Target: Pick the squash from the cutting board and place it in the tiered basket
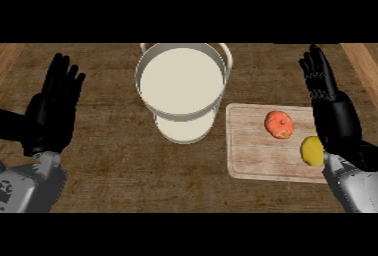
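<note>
Squash within reach of the open right hand

Head view: a pale wooden cutting board (255, 160) lies at the lower right of the frame on a dark wood counter (111, 165). Two items sit on it. I take the orange-red one with pale blotches in the board's upper part to be the squash (279, 124), though the view does not settle this. A smooth yellow oval fruit (311, 150) lies just below and to its right, at the board's right edge, partly hidden behind the right wrist.

The squash is roundish, a little taller than wide, with its long axis running up and down the frame. It lies flat on the board and touches nothing else.

The right hand (328, 107) rests at the frame's right edge, fingers straight and pointing up, holding nothing. The squash lies just to its left, level with the palm, so the coming reach likely goes leftward and down.

The left hand (52, 110) rests at the far left, equally flat and empty, well apart from the board, so the right hand is the nearer.

The tiered basket (221, 57) stands at upper centre, up and to the left of the squash, its two cream tiers bare.
</note>
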Robot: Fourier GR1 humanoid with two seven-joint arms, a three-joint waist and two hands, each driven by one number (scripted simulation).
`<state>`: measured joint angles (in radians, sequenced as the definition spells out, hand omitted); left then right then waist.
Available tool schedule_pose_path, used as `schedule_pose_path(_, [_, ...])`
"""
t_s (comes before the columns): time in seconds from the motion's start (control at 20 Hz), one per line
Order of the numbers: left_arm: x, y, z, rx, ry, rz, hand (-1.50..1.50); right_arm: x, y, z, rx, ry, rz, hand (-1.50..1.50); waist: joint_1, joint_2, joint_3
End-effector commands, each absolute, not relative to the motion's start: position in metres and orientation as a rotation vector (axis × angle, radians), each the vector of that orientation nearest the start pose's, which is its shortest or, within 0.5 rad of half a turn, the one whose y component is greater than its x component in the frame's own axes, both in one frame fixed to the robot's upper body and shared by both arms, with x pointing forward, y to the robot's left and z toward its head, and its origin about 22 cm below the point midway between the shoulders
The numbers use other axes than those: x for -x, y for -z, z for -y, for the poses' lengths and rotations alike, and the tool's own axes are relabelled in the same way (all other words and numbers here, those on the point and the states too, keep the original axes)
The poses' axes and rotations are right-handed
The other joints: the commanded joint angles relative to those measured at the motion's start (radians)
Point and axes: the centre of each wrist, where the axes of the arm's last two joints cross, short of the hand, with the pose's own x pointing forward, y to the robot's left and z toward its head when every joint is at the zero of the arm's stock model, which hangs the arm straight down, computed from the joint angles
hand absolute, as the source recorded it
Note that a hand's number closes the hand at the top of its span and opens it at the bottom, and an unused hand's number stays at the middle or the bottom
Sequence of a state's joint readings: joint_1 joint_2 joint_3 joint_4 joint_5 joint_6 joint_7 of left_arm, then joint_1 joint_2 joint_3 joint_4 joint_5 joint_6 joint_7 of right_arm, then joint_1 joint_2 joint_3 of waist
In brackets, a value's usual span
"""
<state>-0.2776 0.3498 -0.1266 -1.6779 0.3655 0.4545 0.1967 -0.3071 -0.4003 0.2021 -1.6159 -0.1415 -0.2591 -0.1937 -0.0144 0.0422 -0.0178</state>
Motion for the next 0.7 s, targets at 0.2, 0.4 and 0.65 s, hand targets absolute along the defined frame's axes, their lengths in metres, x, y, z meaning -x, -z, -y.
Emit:
schedule_pose_path(0.2, [-0.275, -0.050, -0.229, 0.030, 0.169, 1.598, 0.00, -0.340, -0.059, 0.215, 0.119, -0.070, 1.706, -1.50, 0.062, -0.016, 0.016])
schedule_pose_path(0.4, [-0.267, -0.017, -0.218, 0.088, 0.250, 1.534, 0.00, -0.345, -0.016, 0.205, 0.164, 0.011, 1.551, -1.50, 0.051, -0.017, 0.019])
schedule_pose_path(0.65, [-0.264, 0.015, -0.229, 0.094, 0.221, 1.528, 0.00, -0.365, -0.010, 0.178, 0.226, -0.051, 1.770, -1.50, 0.026, -0.036, 0.018])
